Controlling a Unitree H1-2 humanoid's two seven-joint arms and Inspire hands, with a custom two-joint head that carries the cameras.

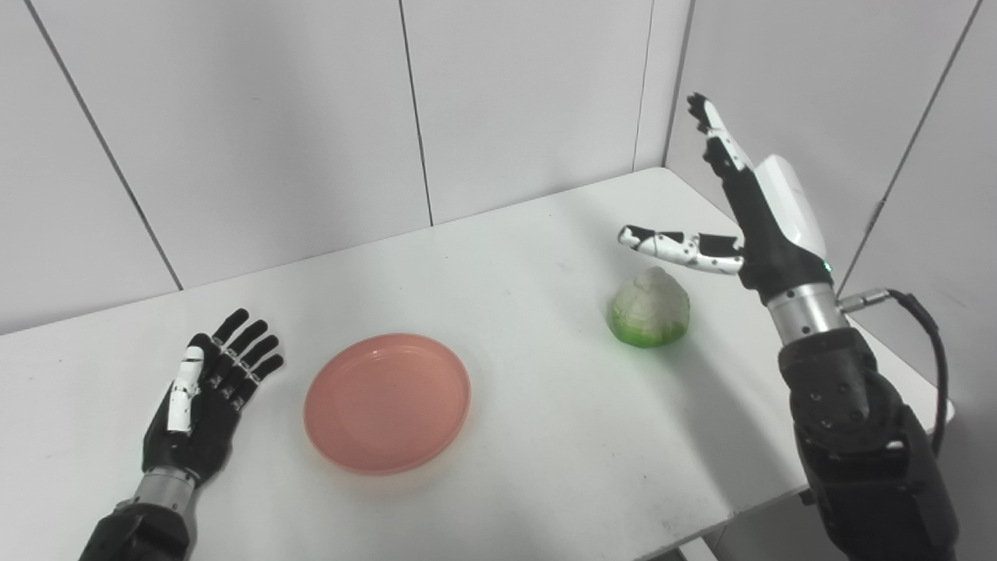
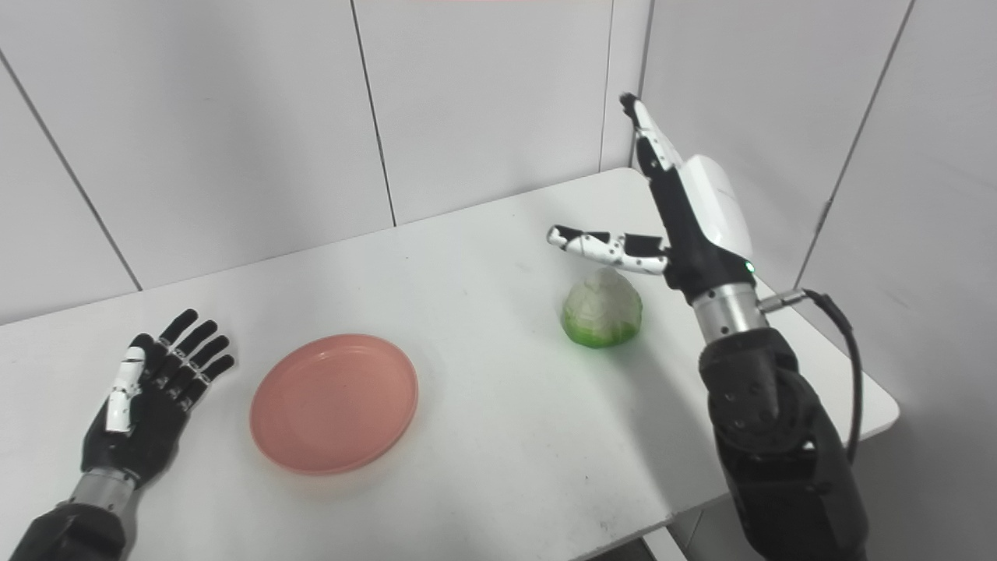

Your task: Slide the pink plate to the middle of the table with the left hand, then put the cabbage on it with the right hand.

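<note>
pink plate (image 1: 387, 402) lies flat on the white table (image 1: 545, 436) in the left eye view, a little left of the table's middle and toward the near side. left hand (image 1: 206, 397) rests palm up on the table just left of the plate, not touching it, its fingers spread apart and holding nothing. cabbage (image 1: 649, 308) sits to the right and a bit farther back, well apart from the plate, pale on top and bright green at the base. right hand (image 1: 740, 206) is raised above and to the right of the cabbage, fingers stretched upward and the thumb pointing left over the cabbage top, apart and empty; whether the thumb touches the cabbage cannot be told. white wall panels (image 1: 311, 117) stand at the far edge.

right eye view gives the same layout, shifted left. the pink plate (image 2: 334, 403) lies near the left hand (image 2: 152, 389), which is flat, palm up, fingers splayed. the cabbage (image 2: 602, 312) stands right of the middle, with the right hand (image 2: 681, 210) open above it, thumb reaching just over its tip. a black cable (image 2: 841, 366) loops from the right wrist past the table's right edge.
</note>
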